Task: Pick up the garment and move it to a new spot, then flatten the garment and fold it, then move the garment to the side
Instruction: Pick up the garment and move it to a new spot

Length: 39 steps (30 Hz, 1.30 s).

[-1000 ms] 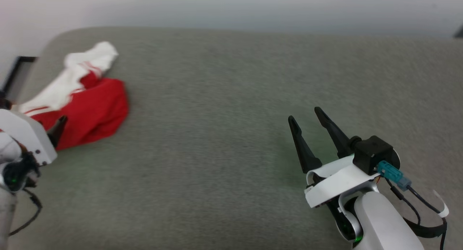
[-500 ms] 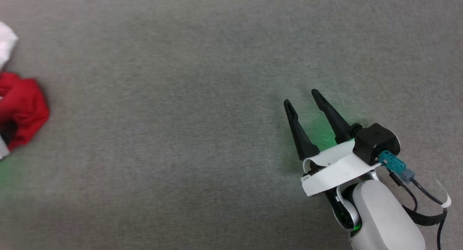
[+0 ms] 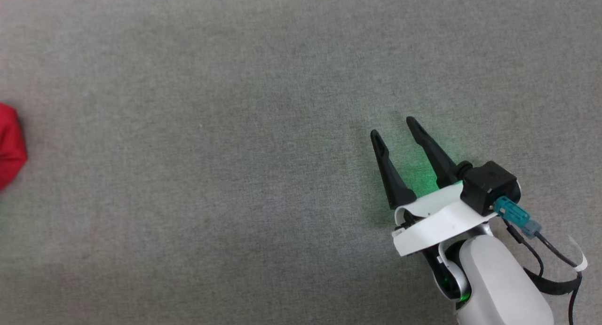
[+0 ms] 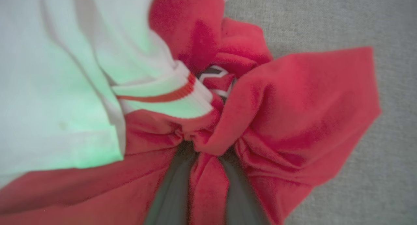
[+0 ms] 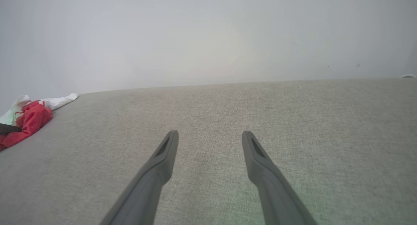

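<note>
The left wrist view looks straight into the red jersey garment (image 4: 293, 104) with white sleeves and red-and-white striped trim. The left gripper (image 4: 203, 147) is closed on a gathered fold of its red cloth. The cloth puckers at the fingertips and runs down between the two dark fingers (image 4: 169, 192). Left of those fingers a white sleeve (image 4: 58, 88) spreads wide and is tinted green. Its striped cuff (image 4: 163, 96) lies just beyond the tips, and a scrap of black, white-edged print (image 4: 215, 77) peeks from the folds past them.

In the head view the garment (image 3: 9, 146) is a red corner at the left edge, well apart from the right gripper (image 3: 394, 127). The grey woven upholstered surface (image 3: 235, 174) stretches between them. The right wrist view shows the garment (image 5: 31, 120) as a crumpled red-and-white heap, far to the left of that arm's gripper (image 5: 210, 133). The heap sits near the surface's (image 5: 228, 101) far rounded edge, with a plain pale wall (image 5: 208, 33) behind.

The right gripper's fingers stand spread apart and hold nothing, low over the surface. In the head view a green glow (image 3: 418, 174) falls on the fabric between and beside those fingers. To the right of the fingers, a teal plug (image 3: 510, 214) and a black cable (image 3: 541, 254) hang from the white wrist.
</note>
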### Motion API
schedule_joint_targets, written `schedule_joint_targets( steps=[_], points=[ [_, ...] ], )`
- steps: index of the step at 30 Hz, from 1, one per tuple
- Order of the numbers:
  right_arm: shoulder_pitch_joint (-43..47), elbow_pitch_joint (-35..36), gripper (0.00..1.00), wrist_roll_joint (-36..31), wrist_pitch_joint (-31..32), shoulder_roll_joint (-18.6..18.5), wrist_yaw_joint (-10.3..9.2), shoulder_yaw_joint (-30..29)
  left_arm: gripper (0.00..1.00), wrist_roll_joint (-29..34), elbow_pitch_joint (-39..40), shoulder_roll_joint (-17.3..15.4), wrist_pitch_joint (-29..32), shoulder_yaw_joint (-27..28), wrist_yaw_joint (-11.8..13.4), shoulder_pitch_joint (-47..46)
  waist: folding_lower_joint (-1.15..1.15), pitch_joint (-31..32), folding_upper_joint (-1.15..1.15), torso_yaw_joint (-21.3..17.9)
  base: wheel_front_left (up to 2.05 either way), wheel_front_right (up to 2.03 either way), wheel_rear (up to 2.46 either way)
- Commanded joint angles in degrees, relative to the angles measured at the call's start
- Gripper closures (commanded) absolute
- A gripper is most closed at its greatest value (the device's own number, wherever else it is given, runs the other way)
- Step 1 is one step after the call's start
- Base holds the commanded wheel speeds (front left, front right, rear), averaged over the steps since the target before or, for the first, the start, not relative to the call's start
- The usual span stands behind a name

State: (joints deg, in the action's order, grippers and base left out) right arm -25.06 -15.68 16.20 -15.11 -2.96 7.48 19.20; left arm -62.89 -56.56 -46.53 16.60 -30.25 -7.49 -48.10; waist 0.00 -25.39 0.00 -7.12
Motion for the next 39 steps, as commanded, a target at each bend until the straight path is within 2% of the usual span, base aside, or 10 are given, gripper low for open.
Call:
schedule_joint_targets(
  steps=[1,5,10,17,22,26,29,35,39],
  points=[
    [1.0,-0.1,0.00,0.5,-0.1,0.1,0.02,0.3,1.00,1.0,-0.7,4.3,-0.5,-2.3,0.0,2.4,0.00,3.0,0.00,1.8,0.00,0.00,0.00],
    [1.6,-0.9,0.00,1.3,-0.1,0.1,0.02,0.6,1.00,2.9,0.7,2.1,-7.3,-3.8,-0.1,0.0,0.00,6.4,0.00,2.7,0.00,0.00,0.00],
    [2.8,-1.3,0.00,2.2,0.0,0.0,0.02,0.2,1.00,3.9,6.6,0.9,-13.5,-7.1,0.0,-1.7,0.00,9.4,0.00,3.0,0.00,0.00,0.00],
    [5.0,-0.6,0.00,3.7,-0.1,0.0,0.02,-1.8,1.00,6.3,20.7,-0.2,-16.1,-16.9,0.0,-5.4,0.00,11.9,0.00,1.5,0.00,0.00,0.00],
    [6.3,0.5,0.00,5.2,-0.1,0.1,0.02,-3.0,1.00,8.6,30.2,-0.1,-15.1,-24.4,0.0,-10.3,0.00,12.3,0.00,-1.3,0.00,0.00,0.00],
    [7.1,1.3,0.00,6.2,-0.1,0.1,0.02,-4.0,1.00,9.9,34.0,1.9,-14.1,-28.7,0.0,-13.6,0.00,12.0,0.00,-3.1,0.00,0.00,0.00],
    [7.2,2.1,0.00,6.8,-0.1,0.1,0.02,-5.3,1.00,11.8,35.9,4.9,-13.5,-33.1,0.1,-17.8,0.00,11.4,0.00,-4.8,0.00,0.00,0.00],
    [7.1,3.4,0.00,8.0,0.0,0.1,0.02,-7.1,1.00,14.8,32.9,12.0,-17.9,-39.5,0.1,-24.4,0.00,10.2,0.00,-9.3,0.00,0.00,0.00],
    [7.8,4.2,0.00,9.3,0.0,0.1,0.02,-8.8,1.00,15.3,32.2,13.4,-19.8,-42.3,0.1,-23.8,0.00,9.2,0.00,-12.0,0.00,0.00,0.00]
  ],
)
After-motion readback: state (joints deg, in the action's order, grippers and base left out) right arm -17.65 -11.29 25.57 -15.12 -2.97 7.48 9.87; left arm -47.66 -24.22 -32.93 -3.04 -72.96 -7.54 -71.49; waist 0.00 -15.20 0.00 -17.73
